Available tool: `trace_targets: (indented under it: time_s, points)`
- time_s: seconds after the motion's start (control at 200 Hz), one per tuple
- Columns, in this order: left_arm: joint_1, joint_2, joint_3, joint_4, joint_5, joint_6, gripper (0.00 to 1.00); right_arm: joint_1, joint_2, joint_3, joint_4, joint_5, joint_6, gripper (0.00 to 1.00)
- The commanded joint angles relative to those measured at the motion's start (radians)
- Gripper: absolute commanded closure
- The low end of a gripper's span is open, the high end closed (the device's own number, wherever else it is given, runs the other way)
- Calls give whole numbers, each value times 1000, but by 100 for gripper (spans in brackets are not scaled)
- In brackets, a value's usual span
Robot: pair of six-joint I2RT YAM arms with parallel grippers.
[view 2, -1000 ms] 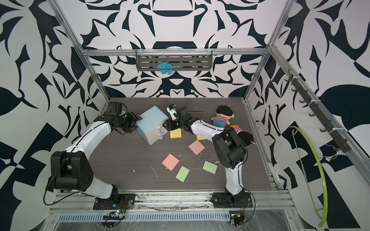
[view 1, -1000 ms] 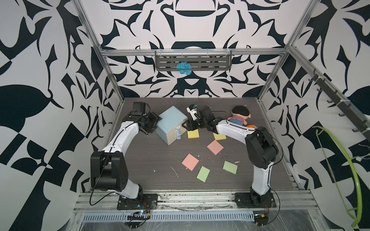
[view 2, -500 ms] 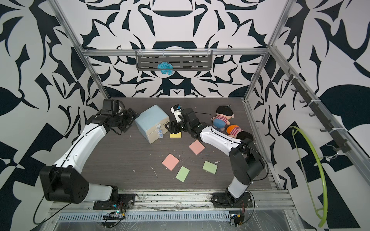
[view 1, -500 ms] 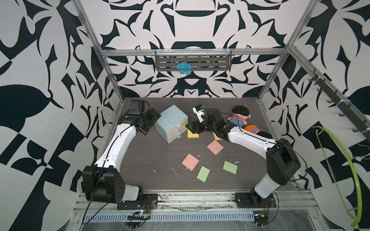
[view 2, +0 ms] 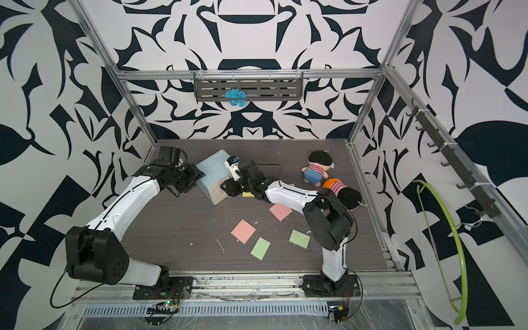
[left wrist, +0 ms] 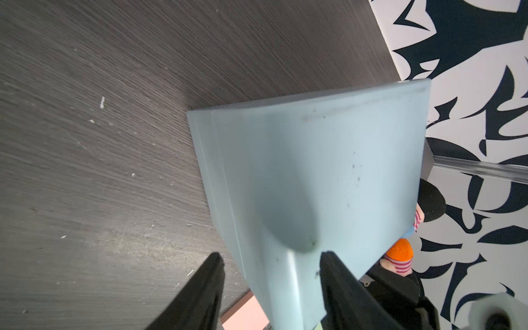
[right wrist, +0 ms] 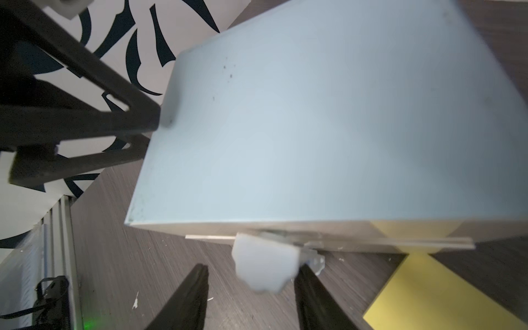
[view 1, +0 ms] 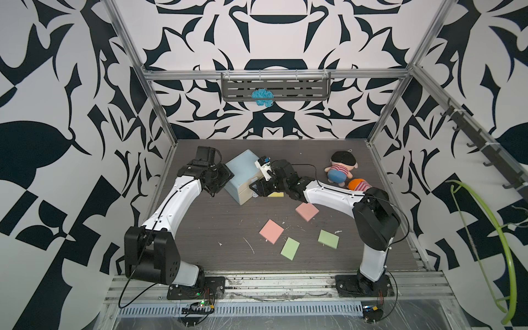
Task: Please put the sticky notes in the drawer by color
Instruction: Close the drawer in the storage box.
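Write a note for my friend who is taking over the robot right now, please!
Left gripper: open, jaws on either side of the chest's back corner.
Right gripper: open, jaws on either side of a knob on the chest's front, not clamped.
Pads: a yellow pad lies beside the chest, under the right arm. Pink pads and green pads lie loose on the table.
Done: nothing that shows; the drawers look shut.
Left: pull a drawer open, then put every pad in by colour.
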Motion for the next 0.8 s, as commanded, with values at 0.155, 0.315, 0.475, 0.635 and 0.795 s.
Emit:
trace_targets:
  time_s: [0.155,0.315,0.475,0.635,0.795]
  points:
    - [-1,26,-24,-15,-10,15,50,-1,10,103,-22,15,-47,58]
    - [-1,34,-24,-18,-19,18,52,-2,12,114,-27,17,-46,66]
    - [-2,35,-26,-21,-27,20,52,1,-14,82,-31,20,-49,72]
    - [-2,40,-27,-20,-24,21,52,5,-58,19,-30,31,-49,73]
    - [-2,41,-26,-18,-22,20,53,9,-116,-57,-22,48,-46,73]
